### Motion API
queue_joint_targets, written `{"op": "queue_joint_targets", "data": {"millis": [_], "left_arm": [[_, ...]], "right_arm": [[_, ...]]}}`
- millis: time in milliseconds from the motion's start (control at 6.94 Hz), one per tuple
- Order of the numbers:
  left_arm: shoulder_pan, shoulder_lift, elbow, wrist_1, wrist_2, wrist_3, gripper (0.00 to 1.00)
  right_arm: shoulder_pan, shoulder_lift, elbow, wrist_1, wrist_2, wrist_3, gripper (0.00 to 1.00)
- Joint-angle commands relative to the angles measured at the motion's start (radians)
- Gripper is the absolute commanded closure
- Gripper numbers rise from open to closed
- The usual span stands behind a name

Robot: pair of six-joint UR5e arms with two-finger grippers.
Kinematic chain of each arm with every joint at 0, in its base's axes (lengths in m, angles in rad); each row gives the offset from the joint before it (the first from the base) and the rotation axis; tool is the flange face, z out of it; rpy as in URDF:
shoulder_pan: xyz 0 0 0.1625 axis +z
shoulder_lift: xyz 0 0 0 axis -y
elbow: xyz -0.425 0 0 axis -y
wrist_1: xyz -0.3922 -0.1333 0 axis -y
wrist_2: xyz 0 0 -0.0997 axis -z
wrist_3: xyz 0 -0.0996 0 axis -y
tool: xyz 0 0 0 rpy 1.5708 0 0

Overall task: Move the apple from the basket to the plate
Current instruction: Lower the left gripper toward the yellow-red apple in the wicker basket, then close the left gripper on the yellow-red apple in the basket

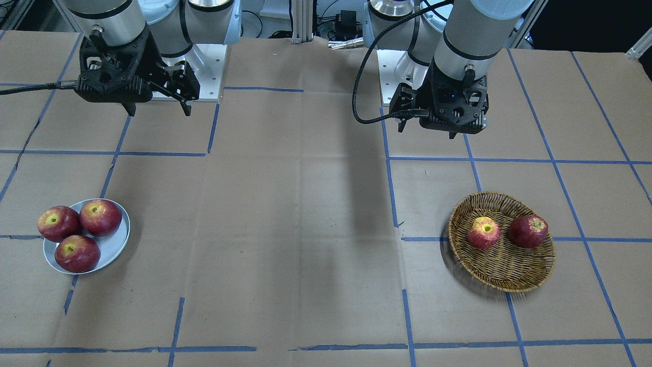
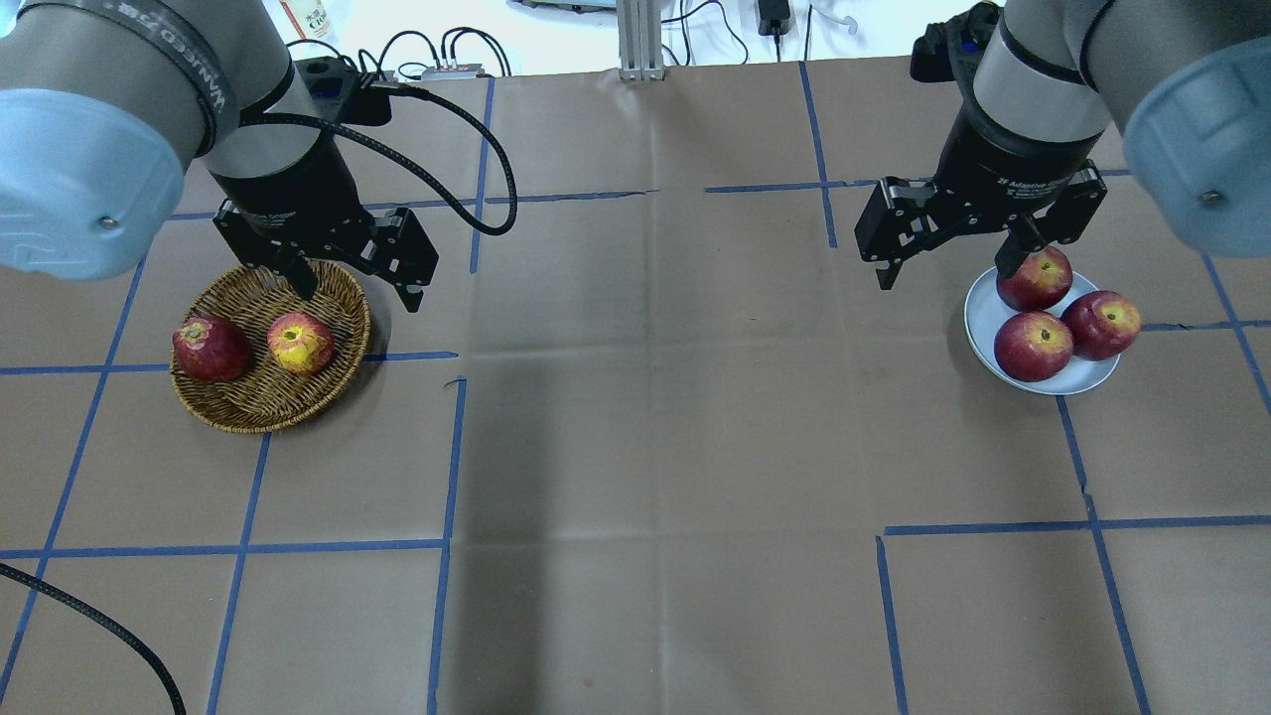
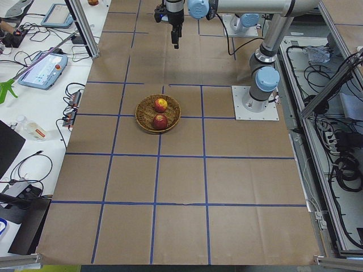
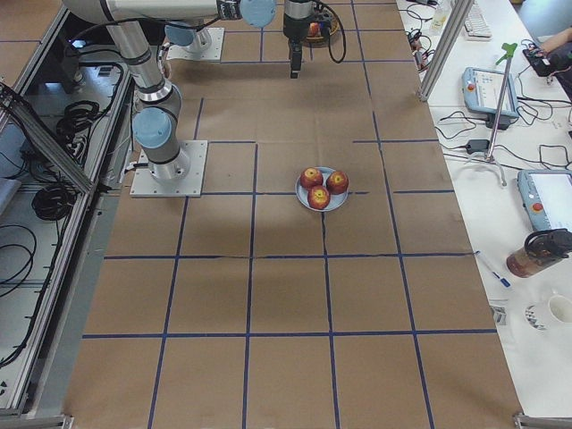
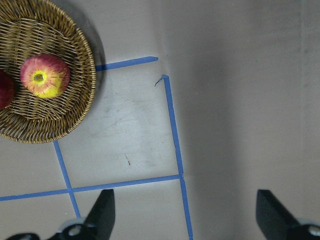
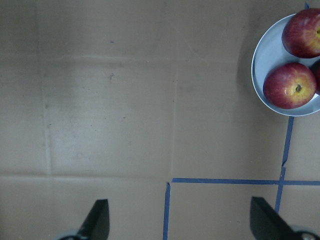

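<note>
At the left, the basket holds 2 fruits: a darker apple, then the apple just beside it. The left gripper hangs high over bare table beside the basket, fingers wide apart and empty, with the apple off to its side. The right gripper is likewise spread, beside the plate of 3 apples.

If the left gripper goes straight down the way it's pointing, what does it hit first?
Probably the bare brown cardboard table, near a blue tape line; the round woven wicker basket lies off to one side of the left gripper.
</note>
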Motion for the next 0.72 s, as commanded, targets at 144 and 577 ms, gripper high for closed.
{"op": "queue_joint_targets", "data": {"millis": [144,577], "left_arm": [[0.14,-0.031,-0.143,0.212,-0.001,0.202,0.01],[0.257,-0.177,-0.281,0.553,0.0,0.399,0.01]], "right_arm": [[-0.001,0.0,0.002,0.0,0.0,-0.015,0.0],[-0.001,0.0,0.002,-0.002,0.0,-0.018,0.0]]}}
